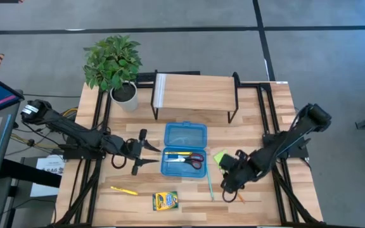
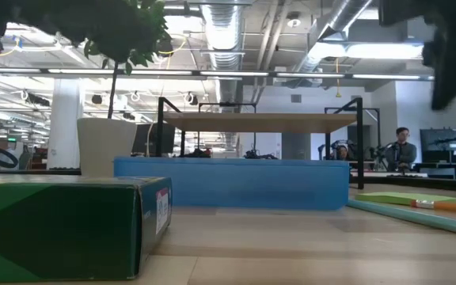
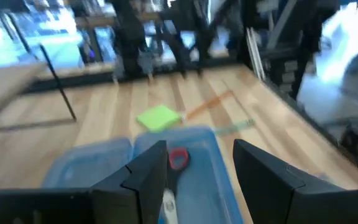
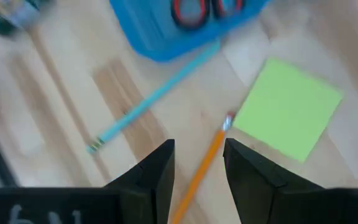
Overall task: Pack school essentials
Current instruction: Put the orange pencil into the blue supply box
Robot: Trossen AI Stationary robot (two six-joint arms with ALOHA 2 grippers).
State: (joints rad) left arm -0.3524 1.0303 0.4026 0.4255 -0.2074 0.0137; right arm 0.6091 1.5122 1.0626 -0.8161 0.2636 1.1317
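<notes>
The blue case (image 1: 184,149) lies open on the table with the red-handled scissors (image 1: 196,160) and a yellow pencil (image 1: 177,153) inside. My left gripper (image 1: 149,149) is open just left of the case; in its wrist view (image 3: 201,168) the fingers frame the scissors handle (image 3: 178,158). My right gripper (image 1: 228,183) is open above the orange pencil (image 4: 209,158), which runs between its fingers (image 4: 199,155) untouched. The lime-green sticky-note pad (image 4: 288,107), teal pencil (image 4: 157,96), another yellow pencil (image 1: 124,190) and the crayon box (image 1: 165,201) lie flat on the table. I see no eraser.
A potted plant (image 1: 116,66) stands at the far left corner. A wooden shelf on black legs (image 1: 195,95) stands behind the case. In the low view the crayon box (image 2: 62,226) fills the near left and the case (image 2: 232,182) spans the middle. People show in the room beyond.
</notes>
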